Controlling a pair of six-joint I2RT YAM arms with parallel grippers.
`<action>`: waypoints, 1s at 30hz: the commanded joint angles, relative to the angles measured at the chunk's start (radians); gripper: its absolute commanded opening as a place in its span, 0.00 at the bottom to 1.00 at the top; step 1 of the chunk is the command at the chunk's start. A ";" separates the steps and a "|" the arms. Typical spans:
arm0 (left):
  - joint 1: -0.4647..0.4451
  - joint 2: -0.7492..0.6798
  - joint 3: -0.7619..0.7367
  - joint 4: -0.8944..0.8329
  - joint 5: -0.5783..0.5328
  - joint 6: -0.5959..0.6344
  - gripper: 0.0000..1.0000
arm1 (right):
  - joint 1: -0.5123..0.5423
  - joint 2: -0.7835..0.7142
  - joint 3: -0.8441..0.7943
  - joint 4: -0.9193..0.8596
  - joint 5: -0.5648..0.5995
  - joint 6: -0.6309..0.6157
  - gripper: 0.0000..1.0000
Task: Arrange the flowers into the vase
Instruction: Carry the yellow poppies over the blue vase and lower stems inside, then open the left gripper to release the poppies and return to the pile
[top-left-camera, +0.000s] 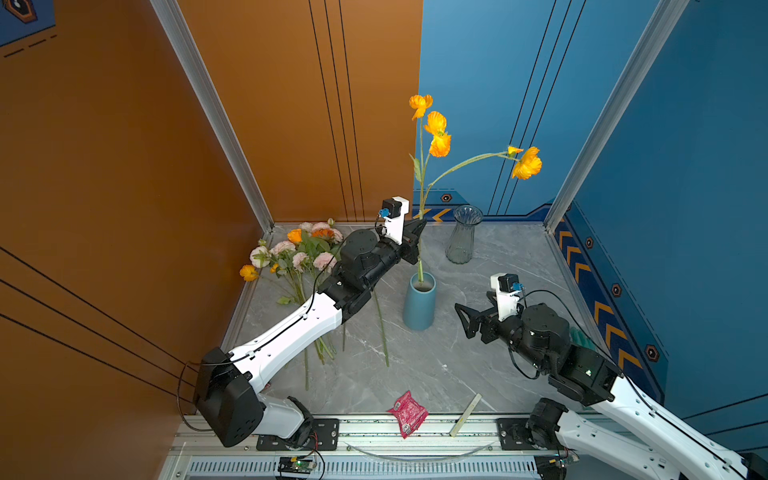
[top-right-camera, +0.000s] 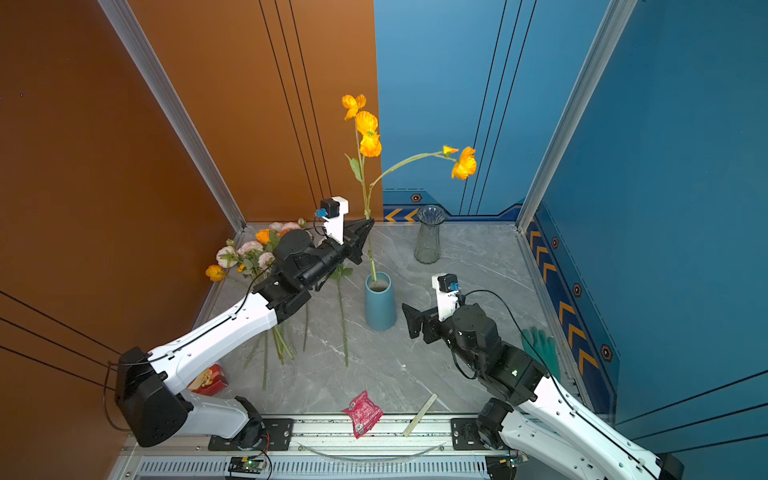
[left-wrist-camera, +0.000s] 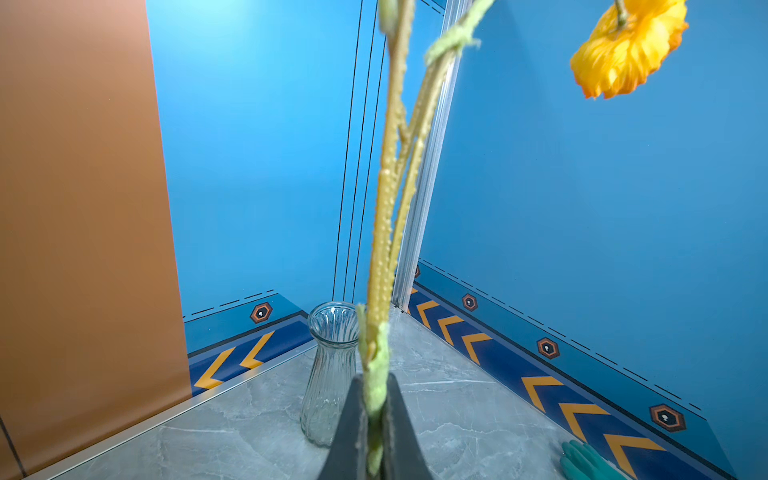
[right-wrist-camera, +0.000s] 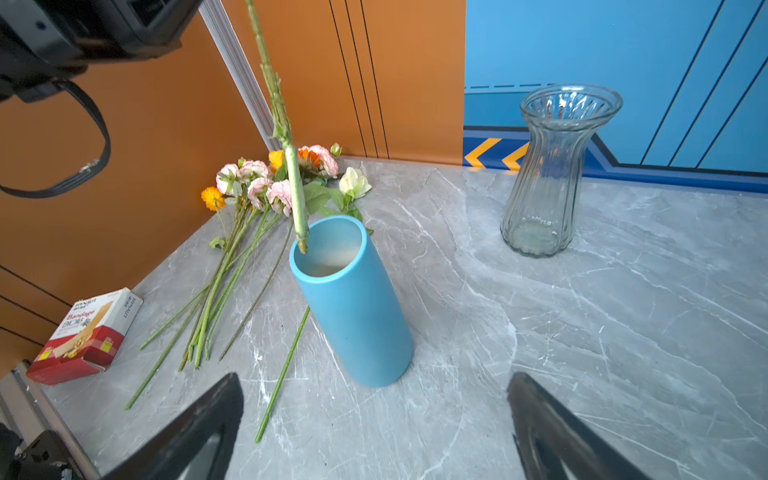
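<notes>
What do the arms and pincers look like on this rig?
Both match. The left arm and right arm have white moulded link shells, black joint housings and thin black cables along the shells. The left pincer and right pincer are black, each with two tapered triangular fingers. Each wrist carries a white bracket with a black camera block and a blue connector.

The left arm (top-left-camera: 291, 332) stretches up and inward from its base with the wrist raised. The left pincer (top-left-camera: 420, 230) is pinched tight on a flower stem (left-wrist-camera: 383, 232). The right arm (top-left-camera: 648, 415) is bent low over the tabletop. The right pincer (top-left-camera: 463, 321) is spread wide, holds nothing and points toward the middle.
</notes>
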 joint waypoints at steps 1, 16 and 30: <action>-0.014 0.018 -0.057 0.078 -0.047 0.030 0.00 | -0.005 0.014 -0.013 -0.017 -0.056 -0.003 1.00; -0.064 0.050 -0.247 0.154 -0.046 -0.002 0.06 | -0.004 0.058 -0.046 0.069 -0.093 0.002 1.00; -0.089 0.041 -0.342 0.154 -0.050 -0.046 0.19 | 0.004 0.082 -0.068 0.111 -0.106 0.004 1.00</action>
